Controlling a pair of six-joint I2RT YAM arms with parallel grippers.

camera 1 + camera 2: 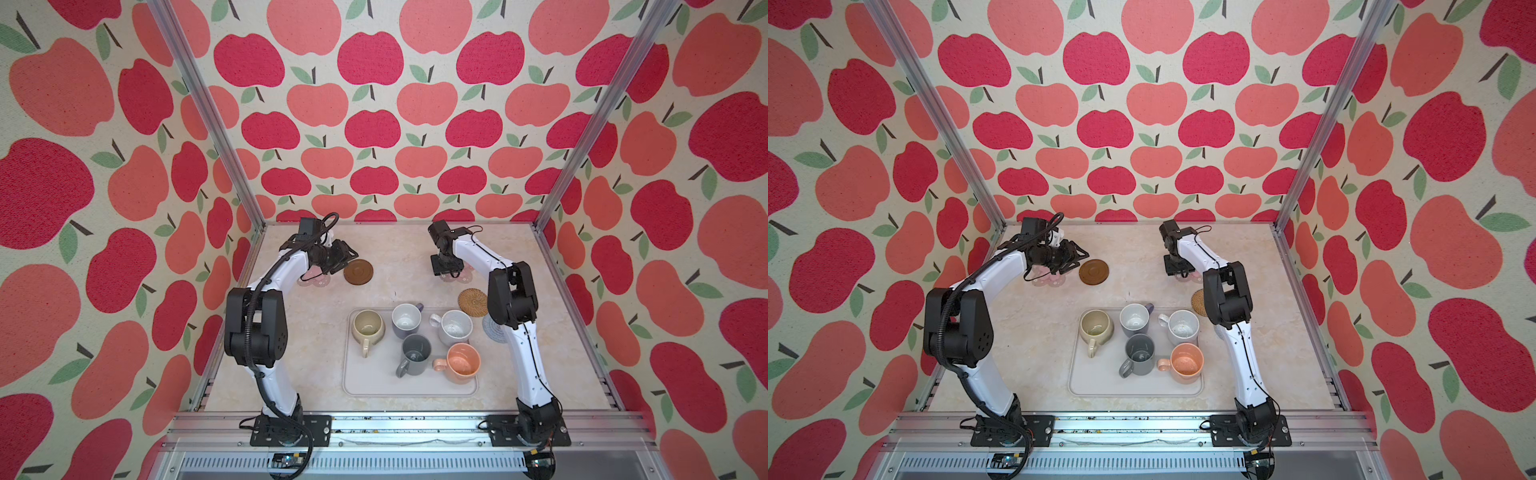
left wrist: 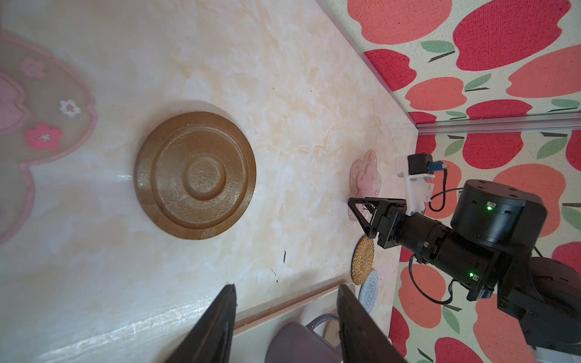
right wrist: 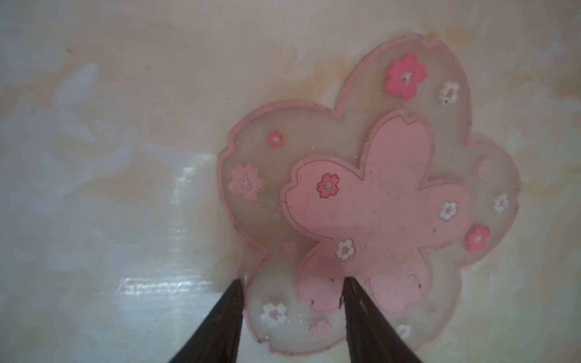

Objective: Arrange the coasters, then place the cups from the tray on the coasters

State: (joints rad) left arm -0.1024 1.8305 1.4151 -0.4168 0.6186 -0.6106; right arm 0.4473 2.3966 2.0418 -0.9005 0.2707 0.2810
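Note:
My left gripper [image 1: 350,252] hangs open and empty beside the dark brown coaster [image 1: 358,272], above a pink flower coaster [image 1: 312,280]. In the left wrist view the brown disc [image 2: 195,169] lies flat ahead of the spread fingers [image 2: 226,327]. My right gripper [image 1: 448,273] points down, open, over the other pink flower coaster [image 3: 377,195], its tips straddling one petal that lies flat on the table. The tray [image 1: 365,382] holds all the cups: beige-olive [image 1: 368,328], lavender [image 1: 406,320], white speckled [image 1: 455,328], dark grey [image 1: 415,353], peach [image 1: 462,363].
A rattan coaster [image 1: 472,304] and a grey-blue knitted coaster [image 1: 492,330] lie right of the tray, the knitted one partly under the right arm. Apple-patterned walls and metal posts close the marble table on three sides.

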